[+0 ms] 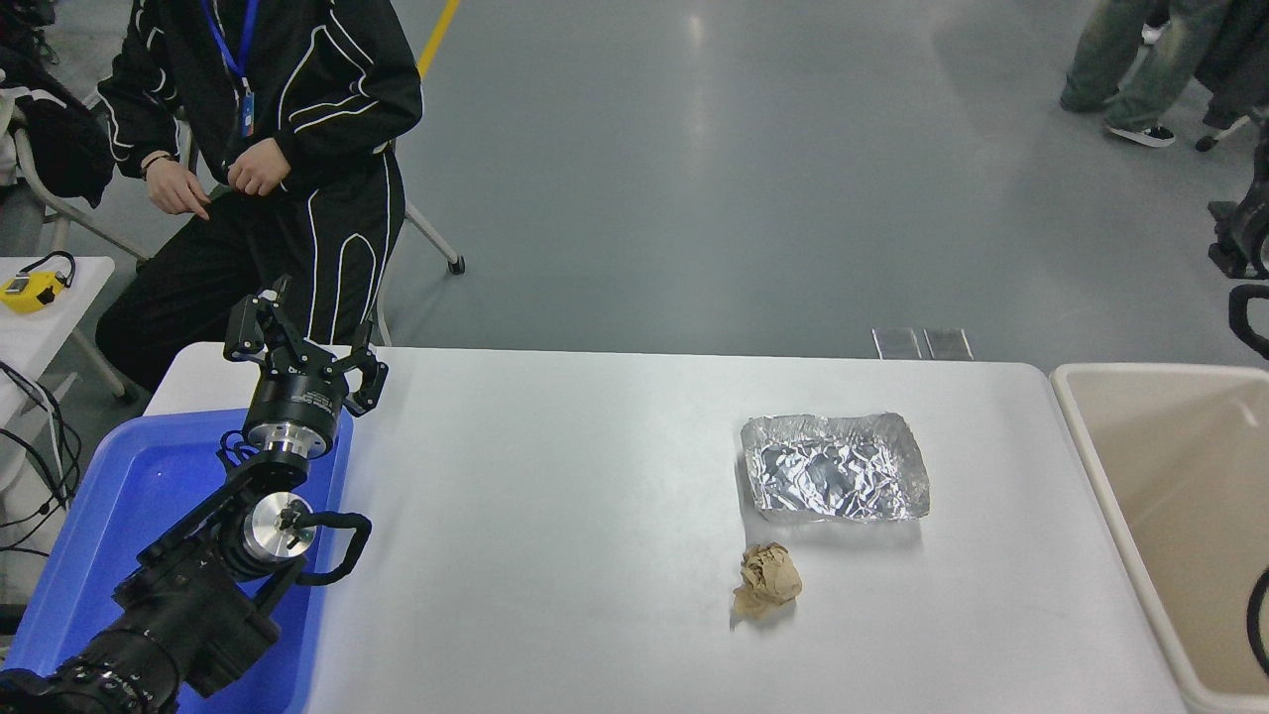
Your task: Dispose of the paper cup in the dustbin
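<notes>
The paper cup does not show anywhere in the head view. The beige dustbin stands at the table's right end, partly cut off by the picture's edge, and the part of its inside that shows holds nothing. Only black bits of my right arm show at the right edge, high above the dustbin, and its fingers cannot be made out. My left gripper is parked open and empty at the lower left, over the blue tray's far corner.
A crinkled silver foil tray lies right of the table's middle, with a crumpled brown paper ball just in front of it. A blue plastic tray is at the left edge. A person sits beyond the far left corner.
</notes>
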`<state>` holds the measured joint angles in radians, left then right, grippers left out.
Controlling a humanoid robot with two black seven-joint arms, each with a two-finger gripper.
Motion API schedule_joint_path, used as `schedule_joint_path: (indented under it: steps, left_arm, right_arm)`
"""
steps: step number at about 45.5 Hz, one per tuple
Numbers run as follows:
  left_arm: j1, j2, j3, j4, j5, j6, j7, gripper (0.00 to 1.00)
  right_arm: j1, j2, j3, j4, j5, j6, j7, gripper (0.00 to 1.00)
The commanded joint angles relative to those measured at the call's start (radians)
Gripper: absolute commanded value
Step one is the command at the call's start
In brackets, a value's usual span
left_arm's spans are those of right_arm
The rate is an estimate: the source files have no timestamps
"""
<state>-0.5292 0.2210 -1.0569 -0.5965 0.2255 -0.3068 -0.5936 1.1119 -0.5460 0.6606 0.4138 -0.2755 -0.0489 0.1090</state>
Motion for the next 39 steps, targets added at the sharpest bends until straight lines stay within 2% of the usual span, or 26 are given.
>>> schedule_joint_path:
  steps: [1,14,19,21,25,39]
  left_arm:
    - [0.0,0.0,0.0,0.0,0.0,0.0,0.0,1.0]
    - [0.0,0.0,0.0,0.0,0.0,0.0,0.0,1.0]
    - [0.0,0.0,0.0,0.0,0.0,0.0,0.0,1.0]
    - [0.0,0.0,0.0,0.0,0.0,0.0,0.0,1.0]
    - [0.0,0.0,0.0,0.0,0.0,0.0,0.0,1.0]
    - [0.0,0.0,0.0,0.0,0.0,0.0,0.0,1.0]
  right_arm:
    - [-0.046,0.035,0.228,0.2,-0.007,0.007,0.001,0.99]
    - [-0.274,0.129,0.258,0.299,-0.014,0.011,0.023,0.99]
    - [-0.351,0.17,0.317,0.321,-0.022,0.037,0.086,0.99]
    - [-0.391,0.179,0.317,0.319,-0.022,0.064,0.161,0.99]
    - [-0.451,0.193,0.314,0.316,-0.022,0.075,0.233,0.99]
    - [-0.521,0.205,0.306,0.315,-0.022,0.081,0.247,0.99]
